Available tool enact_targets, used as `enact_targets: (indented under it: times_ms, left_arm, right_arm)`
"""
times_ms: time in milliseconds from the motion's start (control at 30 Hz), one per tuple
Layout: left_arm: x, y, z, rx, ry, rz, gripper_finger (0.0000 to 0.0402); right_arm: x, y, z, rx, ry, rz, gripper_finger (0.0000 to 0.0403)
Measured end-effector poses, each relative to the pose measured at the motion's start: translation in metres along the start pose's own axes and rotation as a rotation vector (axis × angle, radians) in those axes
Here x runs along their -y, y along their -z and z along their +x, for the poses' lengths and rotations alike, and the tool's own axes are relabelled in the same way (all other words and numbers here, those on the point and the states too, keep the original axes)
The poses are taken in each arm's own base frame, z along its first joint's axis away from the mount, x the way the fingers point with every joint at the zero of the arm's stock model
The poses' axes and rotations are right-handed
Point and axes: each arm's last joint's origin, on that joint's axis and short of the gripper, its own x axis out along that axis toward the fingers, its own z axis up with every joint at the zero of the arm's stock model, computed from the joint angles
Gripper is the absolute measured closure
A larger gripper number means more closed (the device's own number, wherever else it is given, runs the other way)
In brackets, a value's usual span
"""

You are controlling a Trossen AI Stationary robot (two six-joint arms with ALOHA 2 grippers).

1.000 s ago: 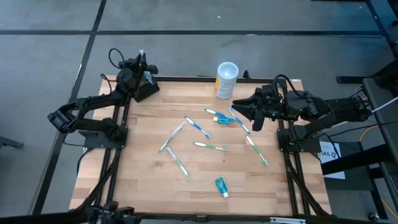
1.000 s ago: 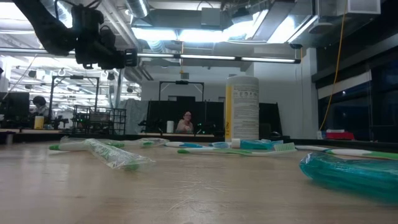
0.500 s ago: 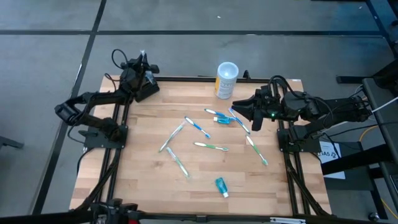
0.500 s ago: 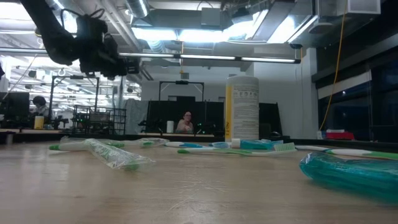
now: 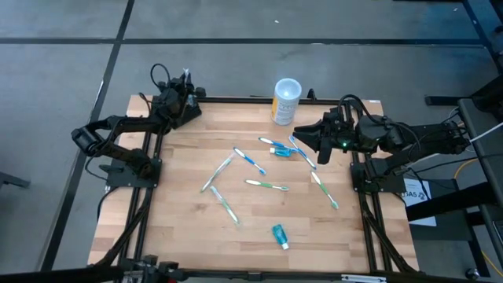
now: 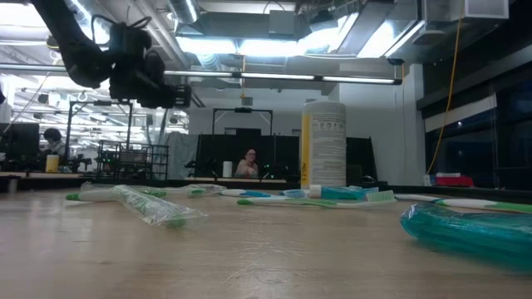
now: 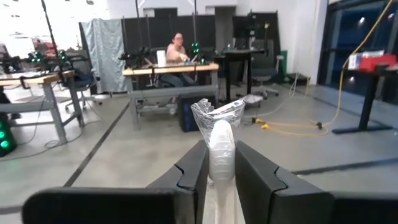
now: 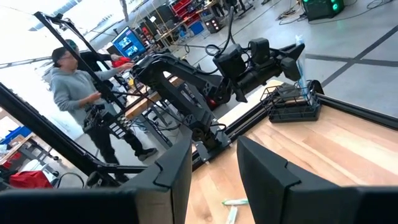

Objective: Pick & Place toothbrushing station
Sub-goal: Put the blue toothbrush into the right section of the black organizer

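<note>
The left tool (image 7: 221,165) pinches a wrapped toothbrush (image 7: 221,140) over the toothbrushing station (image 5: 183,112) at eleven o'clock; the right tool (image 5: 302,141) waits, fingers parted, at three o'clock.

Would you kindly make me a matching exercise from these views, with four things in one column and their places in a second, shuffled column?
Things:
1. cup
2. holder
3. toothpaste tube
4. left gripper

Places:
A. far left corner of the table
B. shut on a wrapped toothbrush
C. far edge, near the middle
D. near edge, alone

Pairs: 1-C, 2-A, 3-D, 4-B
</note>
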Motion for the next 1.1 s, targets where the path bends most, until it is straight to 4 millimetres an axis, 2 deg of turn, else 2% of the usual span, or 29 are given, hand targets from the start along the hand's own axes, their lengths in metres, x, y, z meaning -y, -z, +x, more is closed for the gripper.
enact_targets:
  times_ms: [167, 467, 800, 867, 1000, 1100]
  left_arm:
    - [0.009, 0.002, -0.007, -0.025, 0.005, 0.026, 0.0337]
    - [0.027, 0.002, -0.026, -0.050, -0.033, 0.072, 0.0311]
    - [0.032, -0.032, -0.062, 0.022, -0.054, 0.004, 0.0285]
    - [0.031, -0.044, -0.074, 0.052, -0.009, -0.042, 0.0280]
    - [0.026, -0.066, -0.102, 0.089, 0.188, -0.113, 0.0277]
    - [0.016, -0.075, -0.119, 0.075, 0.245, -0.144, 0.0280]
  right_arm:
    - [0.000, 0.000, 0.000, 0.001, 0.001, 0.004, 0.0273]
    - [0.000, 0.000, 0.000, 0.000, 0.000, 0.006, 0.0273]
    - [0.000, 0.000, 0.000, -0.004, -0.001, -0.010, 0.0273]
    - [0.000, 0.000, 0.000, -0.008, -0.007, -0.016, 0.0273]
    - [0.000, 0.000, 0.000, -0.007, -0.008, -0.031, 0.0273]
    - [0.000, 0.000, 0.000, -0.004, -0.011, -0.050, 0.0273]
